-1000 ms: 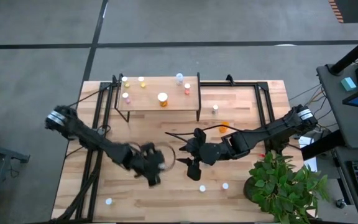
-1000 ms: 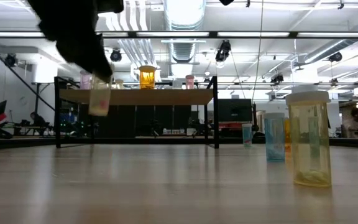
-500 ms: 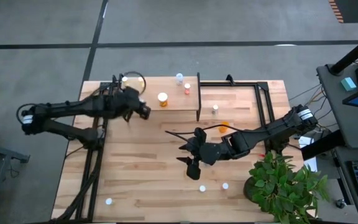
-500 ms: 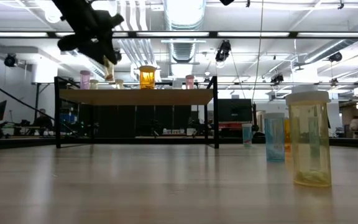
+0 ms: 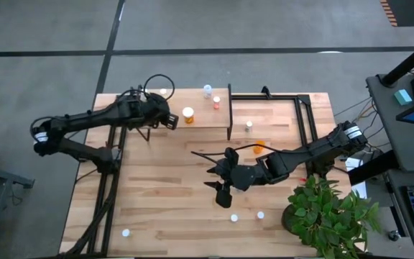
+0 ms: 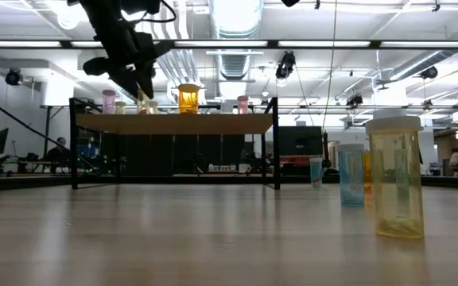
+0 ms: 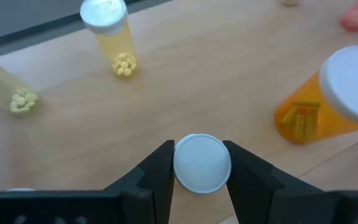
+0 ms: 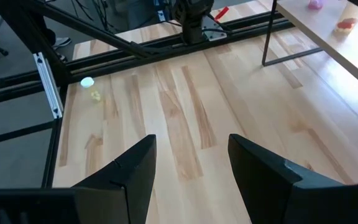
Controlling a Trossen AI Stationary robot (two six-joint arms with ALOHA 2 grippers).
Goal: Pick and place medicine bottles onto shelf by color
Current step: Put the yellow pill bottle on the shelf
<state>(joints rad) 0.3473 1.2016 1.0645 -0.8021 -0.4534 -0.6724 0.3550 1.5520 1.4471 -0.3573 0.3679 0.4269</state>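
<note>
The shelf stands at the table's far side and carries an orange bottle, a blue one, a pink one and yellow ones. My left gripper is over the shelf's left part, shut on a pale white-capped bottle. In the low view the bottle is at the level of the board; I cannot tell whether it touches it. My right gripper is open and empty over the table's middle. More bottles stand on the table. My left gripper pinches the bottle just below its white cap, one finger on each side. The fingers come from above, pointing down. The bottle stands upright below them, over the shelf board next to the orange bottle.
Loose bottles stand on the table at the near side, near left and right of the shelf, with an orange one near my right arm. A green potted plant stands at the near right corner. Black rails run along the sides.
My left gripper has lifted the bottle from the table's middle and carried it toward the far edge, up over the shelf. It has then shifted a little right and down, toward the orange bottle. The bottle has stayed upright in the shut fingers.
</note>
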